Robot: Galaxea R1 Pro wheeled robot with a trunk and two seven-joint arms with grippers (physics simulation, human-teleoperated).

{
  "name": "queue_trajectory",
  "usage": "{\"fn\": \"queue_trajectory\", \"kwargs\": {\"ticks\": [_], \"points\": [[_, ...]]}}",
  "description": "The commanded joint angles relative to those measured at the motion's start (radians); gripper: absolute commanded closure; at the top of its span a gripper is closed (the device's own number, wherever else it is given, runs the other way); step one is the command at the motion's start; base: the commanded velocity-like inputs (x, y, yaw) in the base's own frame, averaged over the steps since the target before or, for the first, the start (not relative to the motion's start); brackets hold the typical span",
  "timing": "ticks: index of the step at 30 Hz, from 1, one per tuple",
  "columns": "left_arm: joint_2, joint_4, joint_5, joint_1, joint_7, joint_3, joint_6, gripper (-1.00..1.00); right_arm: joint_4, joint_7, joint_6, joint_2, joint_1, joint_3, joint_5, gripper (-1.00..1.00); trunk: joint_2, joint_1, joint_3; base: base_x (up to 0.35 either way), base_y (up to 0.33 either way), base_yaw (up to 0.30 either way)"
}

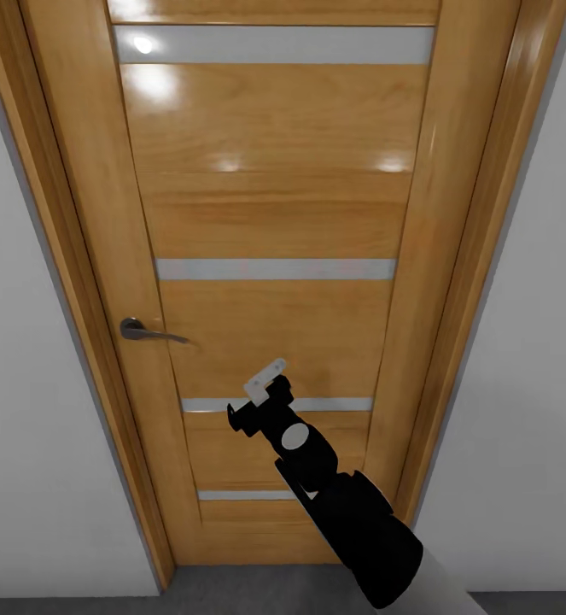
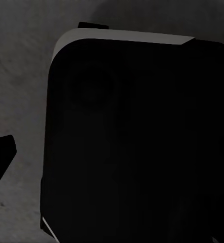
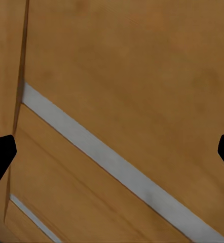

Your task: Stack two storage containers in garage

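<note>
The two storage containers are out of view. A closed wooden door [image 1: 274, 213] with grey horizontal stripes stands right in front of me. My right gripper [image 1: 253, 396] is raised in front of the door's lower half, to the right of and below the metal lever handle [image 1: 142, 330], and apart from it. In the right wrist view the right gripper [image 3: 112, 152] is open with nothing between its fingers, close to the door panel [image 3: 122, 76] and a grey stripe [image 3: 117, 164]. My left gripper [image 2: 112, 152] hangs open over my own dark base [image 2: 142, 142]. One of its fingertips [image 2: 1, 152] shows against the grey floor.
The door sits in a wooden frame [image 1: 56, 256] between plain white walls [image 1: 26, 478]. A strip of dark grey floor [image 1: 231, 594] runs along the door's foot. The rough grey floor [image 2: 18, 86] also shows beside my base.
</note>
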Motion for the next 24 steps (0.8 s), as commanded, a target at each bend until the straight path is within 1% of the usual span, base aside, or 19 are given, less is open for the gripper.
{"fn": "queue_trajectory", "kwargs": {"ticks": [1, 6, 9, 10, 14, 15, 19, 24], "points": [[0.000, 0.000, 0.009, 0.000, -0.001, 0.000, -0.002, -1.00, -0.001, -0.002, 0.005, 0.000, -0.001, 0.002, 0.005, -1.00, -0.001, 0.000, -0.001, 0.000, 0.000, 0.000], [0.000, 0.000, 0.009, 0.000, -0.001, 0.000, -0.002, -1.00, 0.000, -0.003, -0.004, 0.000, -0.001, 0.001, 0.005, -1.00, -0.001, 0.000, -0.001, 0.000, 0.000, 0.000], [-0.001, 0.000, 0.009, 0.000, -0.001, 0.000, -0.002, -1.00, 0.002, -0.002, -0.025, 0.000, -0.001, 0.002, 0.003, -1.00, -0.001, 0.000, -0.001, 0.095, 0.000, 0.000], [0.000, 0.000, 0.009, 0.000, -0.001, 0.000, -0.001, -1.00, 0.021, 0.010, -0.086, 0.000, -0.001, 0.005, 0.004, -1.00, -0.001, 0.000, -0.001, 0.294, 0.000, 0.000], [0.000, 0.000, 0.009, 0.000, -0.001, 0.000, -0.001, -1.00, 0.043, 0.013, -0.125, 0.000, -0.001, 0.004, 0.005, -1.00, -0.001, 0.000, -0.001, 0.309, 0.000, 0.000], [0.000, 0.000, 0.009, 0.000, -0.001, 0.000, -0.001, -1.00, 0.066, 0.013, -0.145, 0.000, -0.001, 0.004, 0.006, -1.00, -0.001, 0.000, -0.001, 0.321, 0.000, 0.000], [0.000, 0.000, 0.009, 0.000, -0.001, 0.000, -0.001, -1.00, 0.095, 0.014, -0.156, 0.000, -0.001, 0.004, 0.007, -1.00, -0.001, 0.000, -0.001, 0.322, 0.000, 0.000], [0.000, 0.000, 0.009, 0.000, -0.001, 0.000, -0.001, -1.00, 0.102, 0.014, -0.158, 0.000, -0.001, 0.004, 0.009, -1.00, -0.001, 0.000, -0.001, 0.322, 0.000, 0.000]]}}
